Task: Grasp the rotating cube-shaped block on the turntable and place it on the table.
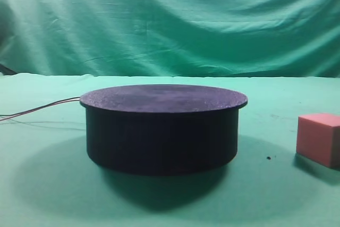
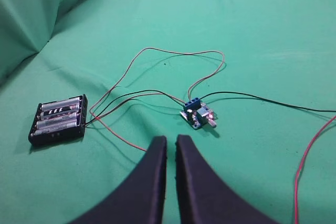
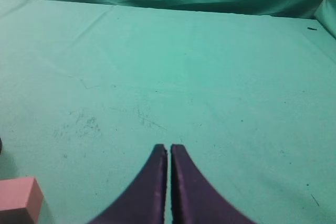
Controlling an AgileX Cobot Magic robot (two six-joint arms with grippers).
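Green cloth covers the tabletop and rises behind it as a creased, draped backdrop. The black turntable sits mid-surface, thin wires trailing off to its left. The pink cube-shaped block rests on the cloth, well to the right of the drum. Over by the left end effector, fingers pressed together, lie a battery holder and a small circuit board. The right end effector is likewise pressed together, holding nothing.

We see the right gripper, jaws pressed together, over the table; the cube-shaped block rests left of it.
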